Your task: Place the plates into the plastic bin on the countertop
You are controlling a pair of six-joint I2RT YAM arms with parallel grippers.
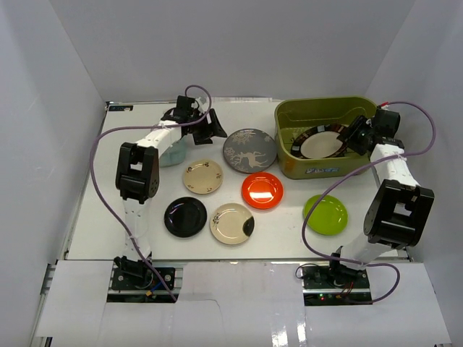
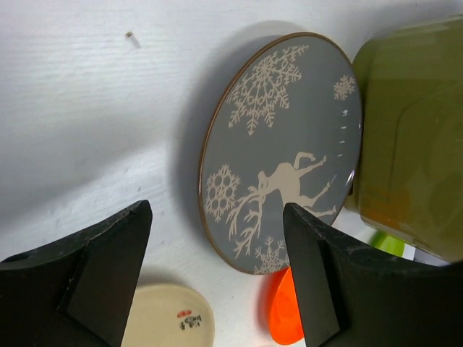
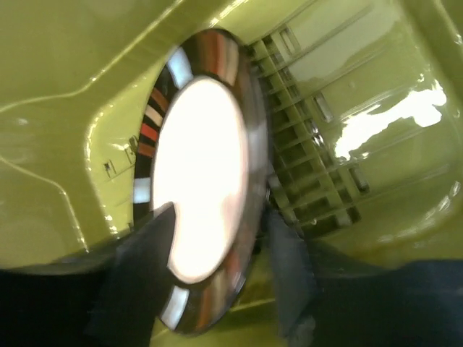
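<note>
- The right gripper (image 1: pixel 352 137) was down inside the plastic bin (image 1: pixel 288 116), which stood at the far right of the countertop (image 1: pixel 145 246), close to the right wall; its small white label faced the near side.
- Its fingers (image 3: pixel 141 275) were half open around the rim of a striped-rim plate (image 3: pixel 202 166) — one finger lay across the white face and the other behind the dark edge; the wrist view was blurred, so the exact contact was hard to judge.
- That plate stood tilted on edge about the middle of the bin, above the slotted floor (image 3: pixel 318 144).
- The left gripper (image 1: pixel 210 127) hung over the far middle of the countertop, at the left edge of the grey deer plate (image 1: pixel 249 150); its jaws were spread wide and held nothing; in the wrist view the deer plate showed between the two black fingers (image 2: pixel 94 282), lying flat.
- The deer plate lay just beside the bin, on its left.
- The other plates lay flat on the countertop:
  - a cream plate (image 1: pixel 202 176) near-left of the deer plate;
  - an orange-red plate (image 1: pixel 262 190) just nearer than the deer plate;
  - a glossy black plate (image 1: pixel 185 216) and, just right of it, a tan plate (image 1: pixel 231 223) with a dark patch;
  - a lime green plate (image 1: pixel 325 214) nearer than the bin;
  - a pale-green dish (image 1: pixel 171 154) — partly hidden under the left arm.
</note>
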